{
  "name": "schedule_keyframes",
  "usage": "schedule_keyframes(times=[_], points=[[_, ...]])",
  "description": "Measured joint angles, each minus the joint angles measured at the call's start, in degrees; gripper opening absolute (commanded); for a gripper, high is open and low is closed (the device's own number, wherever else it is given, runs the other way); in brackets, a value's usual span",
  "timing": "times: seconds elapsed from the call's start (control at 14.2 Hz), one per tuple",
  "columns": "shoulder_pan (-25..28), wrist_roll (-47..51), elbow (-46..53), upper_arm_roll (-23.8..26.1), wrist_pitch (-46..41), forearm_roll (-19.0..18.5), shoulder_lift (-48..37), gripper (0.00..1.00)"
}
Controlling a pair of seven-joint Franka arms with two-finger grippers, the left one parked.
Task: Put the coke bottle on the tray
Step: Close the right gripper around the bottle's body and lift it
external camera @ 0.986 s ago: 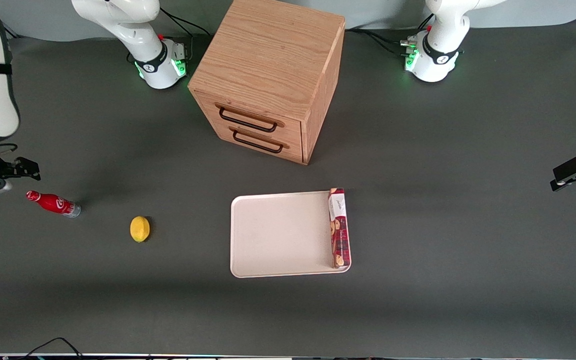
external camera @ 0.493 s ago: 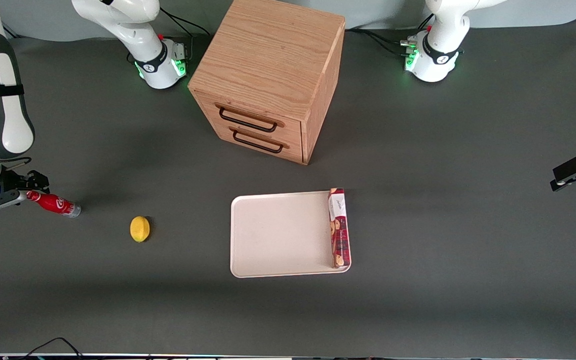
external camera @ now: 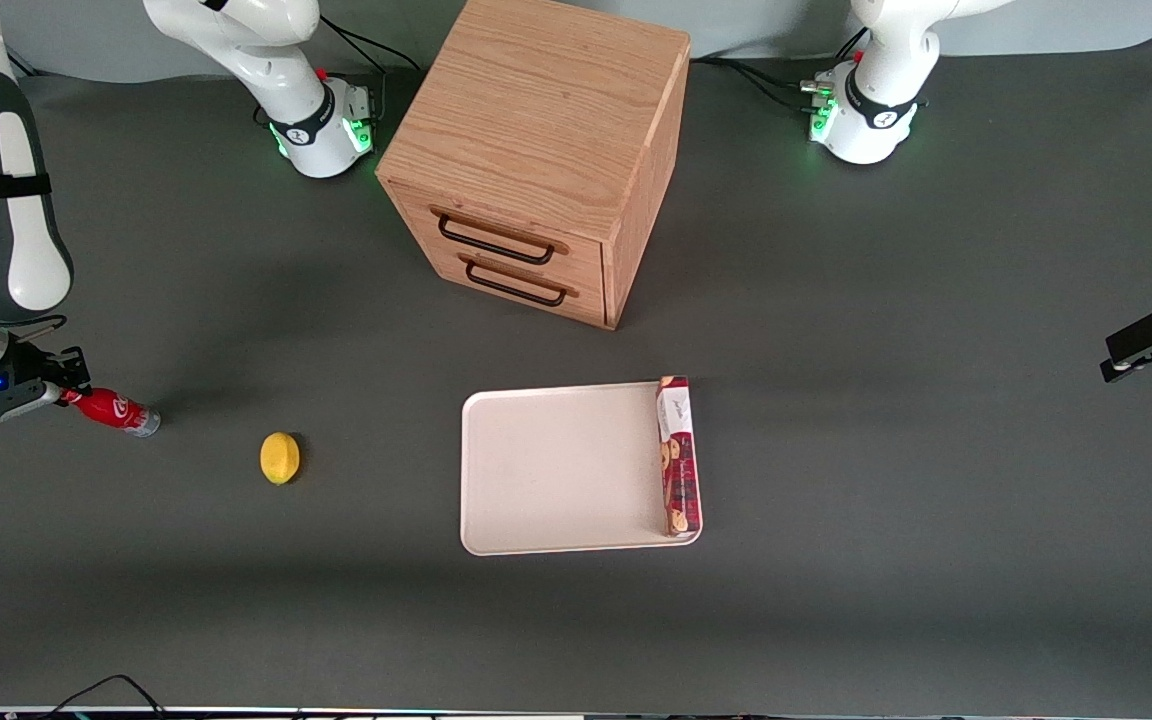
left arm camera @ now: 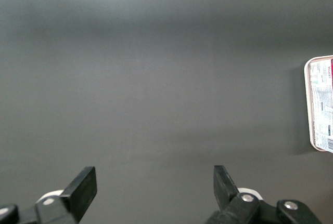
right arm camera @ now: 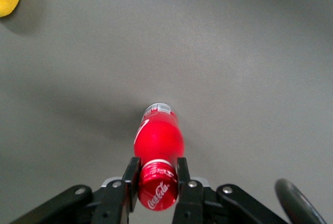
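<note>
The coke bottle (external camera: 116, 410) is small and red and stands upright on the grey table at the working arm's end. My right gripper (external camera: 64, 391) is at its cap end. In the right wrist view the two fingers (right arm camera: 131, 174) press on either side of the red cap, so the gripper (right arm camera: 156, 174) is shut on the bottle (right arm camera: 158, 138), whose silvery base points away from the gripper. The cream-white tray (external camera: 556, 470) lies flat near the table's middle, well apart from the bottle.
A yellow lemon (external camera: 279, 458) lies between the bottle and the tray. A long red biscuit box (external camera: 677, 455) lies on the tray along the edge toward the parked arm. A wooden drawer cabinet (external camera: 536, 150) stands farther from the front camera than the tray.
My right gripper has moved from beside the bottle's cap onto it and closed on the cap. The bottle has shifted slightly; all else is still.
</note>
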Motion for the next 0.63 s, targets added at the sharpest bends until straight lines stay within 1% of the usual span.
schedule_keyframes(times=[0.14,0.21,0.28,0.42,0.49,0.63], points=[[0.1,0.0,0.2,0.1,-0.6,0.0,-0.1,0.00],[0.2,0.0,1.0,0.2,-2.8,0.1,-0.4,0.00],[0.4,0.0,2.9,0.4,-7.1,0.1,-1.0,0.00],[1.0,0.5,9.2,1.3,-19.1,0.3,-3.0,0.00],[1.2,1.6,13.1,2.3,-25.2,0.3,-4.0,0.00],[1.5,5.5,20.2,5.2,-34.6,0.3,-5.6,0.00]])
